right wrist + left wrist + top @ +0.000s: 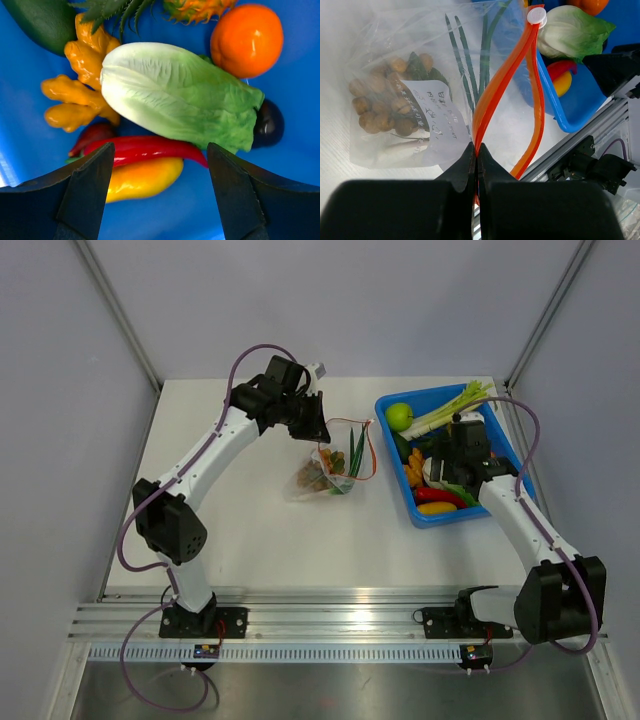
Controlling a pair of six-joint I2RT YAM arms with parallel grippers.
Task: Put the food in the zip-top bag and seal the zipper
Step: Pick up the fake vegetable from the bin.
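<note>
The clear zip-top bag point(325, 472) lies mid-table with brown balls point(380, 107) and green onion stalks point(462, 70) inside. My left gripper point(478, 150) is shut on one side of its orange-red zipper point(495, 85), which holds the mouth up and apart; the white slider point(536, 15) sits at the far end. My right gripper point(160, 162) hangs open over the blue bin point(500, 445), above a white-green cabbage point(175, 95), a red pepper point(145, 149) and a yellow piece point(142, 177). Nothing is between its fingers.
The bin also holds an orange point(246, 40), a knobbly yellow-orange piece point(80, 90), a dark purple piece point(270, 124), a green apple point(399, 416) and pale leek stalks point(450, 405). An aluminium rail point(330, 610) runs along the near edge.
</note>
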